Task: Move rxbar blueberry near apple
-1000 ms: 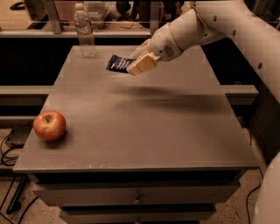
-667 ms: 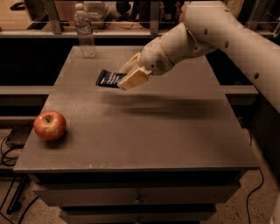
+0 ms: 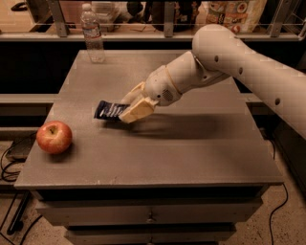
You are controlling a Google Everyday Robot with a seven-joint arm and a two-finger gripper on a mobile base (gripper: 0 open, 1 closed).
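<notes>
The rxbar blueberry (image 3: 109,110) is a flat dark navy bar with pale lettering, with its right end in my gripper (image 3: 130,108). The gripper is opening to let go of the bar just above the grey table top (image 3: 191,139), left of the middle. The white arm reaches in from the upper right. The apple (image 3: 54,137) is red with yellowish patches and sits near the table's front left corner, a short way left and in front of the bar.
A clear plastic water bottle (image 3: 92,34) stands at the table's back left corner. A shelf with packaged goods (image 3: 229,12) runs behind the table. Drawers (image 3: 150,215) sit under the table top, and cables (image 3: 9,162) lie on the floor at the left.
My gripper has moved left and toward the front with the bar in it, coming lower over the table and closer to the apple. The apple and bottle have not moved.
</notes>
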